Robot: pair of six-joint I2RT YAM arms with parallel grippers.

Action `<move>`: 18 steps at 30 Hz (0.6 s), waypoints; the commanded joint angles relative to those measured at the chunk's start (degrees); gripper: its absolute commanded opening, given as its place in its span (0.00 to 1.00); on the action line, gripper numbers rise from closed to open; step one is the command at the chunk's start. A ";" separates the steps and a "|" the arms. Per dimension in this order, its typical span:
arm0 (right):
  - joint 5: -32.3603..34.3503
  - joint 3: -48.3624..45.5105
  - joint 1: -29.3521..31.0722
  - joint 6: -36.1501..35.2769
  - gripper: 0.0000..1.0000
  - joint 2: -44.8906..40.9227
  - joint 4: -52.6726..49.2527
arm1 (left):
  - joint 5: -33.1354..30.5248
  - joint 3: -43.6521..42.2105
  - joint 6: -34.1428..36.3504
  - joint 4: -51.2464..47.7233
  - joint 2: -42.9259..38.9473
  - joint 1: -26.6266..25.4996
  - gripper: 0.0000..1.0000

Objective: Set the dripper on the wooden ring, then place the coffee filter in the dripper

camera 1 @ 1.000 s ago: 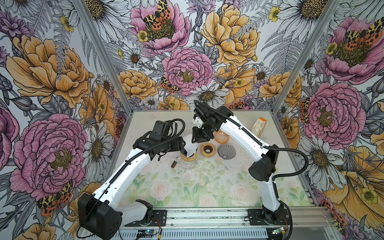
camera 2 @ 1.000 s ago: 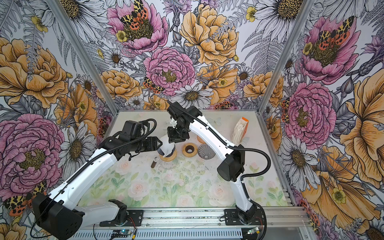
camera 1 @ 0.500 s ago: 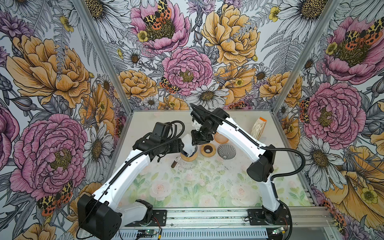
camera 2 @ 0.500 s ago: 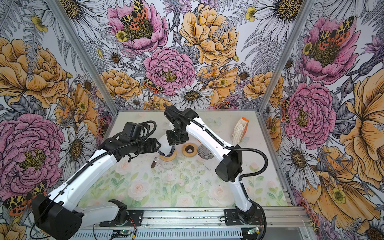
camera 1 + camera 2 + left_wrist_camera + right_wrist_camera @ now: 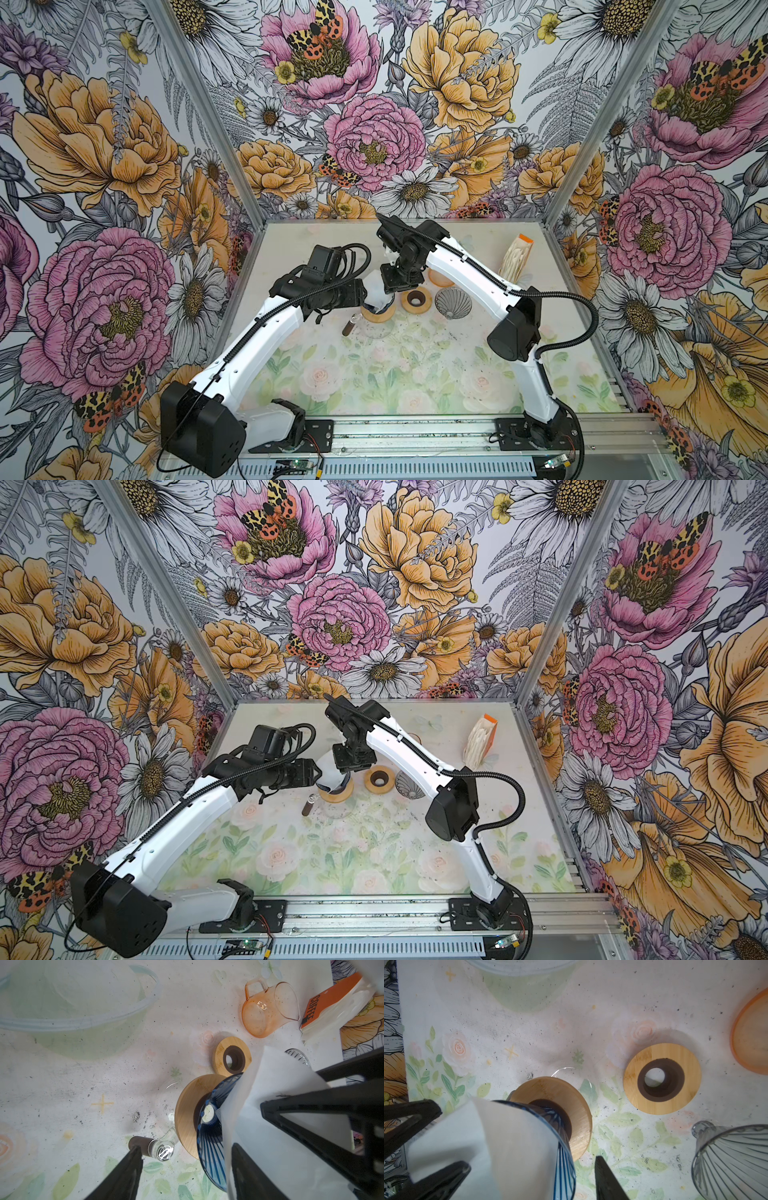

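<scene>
A blue glass dripper [image 5: 209, 1147] sits in a wooden ring [image 5: 379, 318] on a clear glass carafe. The white paper coffee filter [image 5: 280, 1076] stands partly inside it, its upper part sticking out over the rim [image 5: 508, 1136]. My left gripper [image 5: 186, 1147] is open across the dripper's rim. One of its fingers [image 5: 245, 1167] is at the paper and the other is outside by the carafe's brown handle. My right gripper [image 5: 574, 1159] hangs over the dripper with its jaws apart. One finger [image 5: 604, 1178] is outside the rim and the other is hidden by the filter.
A second wooden ring [image 5: 415, 301], a grey ribbed dripper [image 5: 453, 303] and an orange glass jug [image 5: 268, 1009] stand just right of the dripper. The pack of filters [image 5: 517, 259] leans at the back right. A large clear bowl [image 5: 72, 1001] is at the back left.
My right gripper has shifted a little left and down over the dripper and filter. The left arm has hardly moved.
</scene>
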 commanded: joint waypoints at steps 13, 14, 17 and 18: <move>-2.10 -10.19 0.36 1.72 0.37 -3.03 9.95 | 1.70 1.63 0.86 1.12 2.53 0.38 0.69; -2.23 -10.65 0.36 1.74 0.37 -3.15 10.29 | 1.64 1.67 0.94 1.15 2.52 0.40 0.69; -2.60 -11.96 0.36 2.11 0.37 -3.52 11.37 | 1.40 1.47 1.06 1.17 2.18 0.50 0.69; -3.08 -12.46 0.42 2.25 0.37 -3.67 12.01 | 1.46 1.44 1.14 1.08 2.02 0.67 0.69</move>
